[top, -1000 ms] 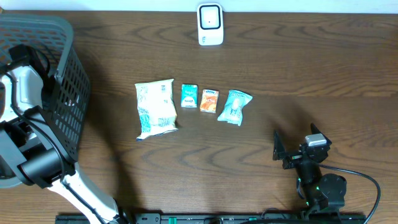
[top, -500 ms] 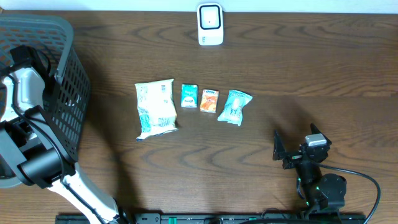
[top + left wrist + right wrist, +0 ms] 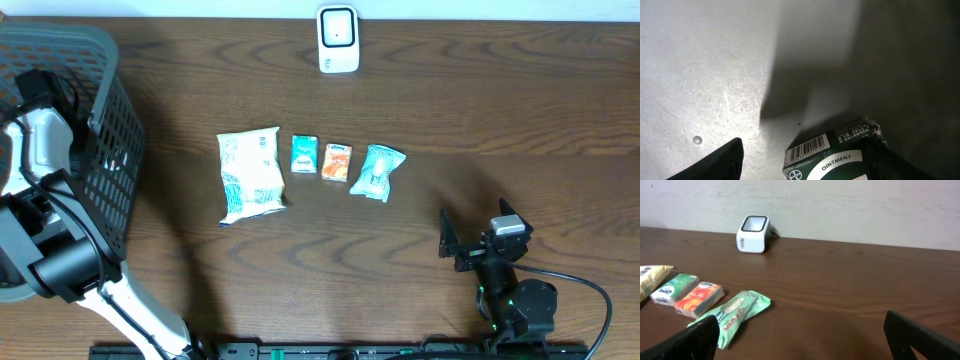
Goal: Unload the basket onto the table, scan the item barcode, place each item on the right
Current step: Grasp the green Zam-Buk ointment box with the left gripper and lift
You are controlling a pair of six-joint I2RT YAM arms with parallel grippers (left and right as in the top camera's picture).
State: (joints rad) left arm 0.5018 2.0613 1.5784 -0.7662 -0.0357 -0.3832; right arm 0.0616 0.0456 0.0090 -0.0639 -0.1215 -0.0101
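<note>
In the left wrist view my left gripper [image 3: 807, 146] is down over the pale floor of the basket [image 3: 710, 75]. A dark green ointment box [image 3: 840, 162] with a white barcode label [image 3: 807, 149] lies between its jaws. The right finger [image 3: 890, 160] touches the box, while a gap separates the left finger [image 3: 715, 165] from it. The white scanner [image 3: 338, 40] stands at the table's far edge, also visible in the right wrist view [image 3: 753, 234]. My right gripper [image 3: 805, 337] hovers open and empty near the front right [image 3: 478, 228].
The grey mesh basket [image 3: 100, 130] fills the left side, with my left arm [image 3: 40, 140] reaching into it. On the table lie a white-teal bag [image 3: 250, 175], a teal pack [image 3: 304, 154], an orange pack [image 3: 337, 161] and a mint pouch [image 3: 376, 171].
</note>
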